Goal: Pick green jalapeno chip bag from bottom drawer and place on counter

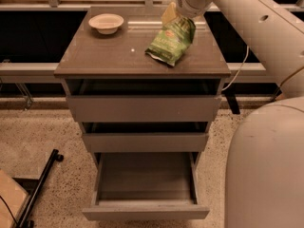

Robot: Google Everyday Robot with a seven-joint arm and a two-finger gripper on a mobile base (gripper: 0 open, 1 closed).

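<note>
At back-right of counter: gripper, right at the top edge of green jalapeno chip bag — clamped or released, can't tell. Bag's lower end down on the counter, just right of white speck. Pale bowl at back-left, well apart from bag. Below, bottom drawer pulled far out — two upper drawers only slightly.
</note>
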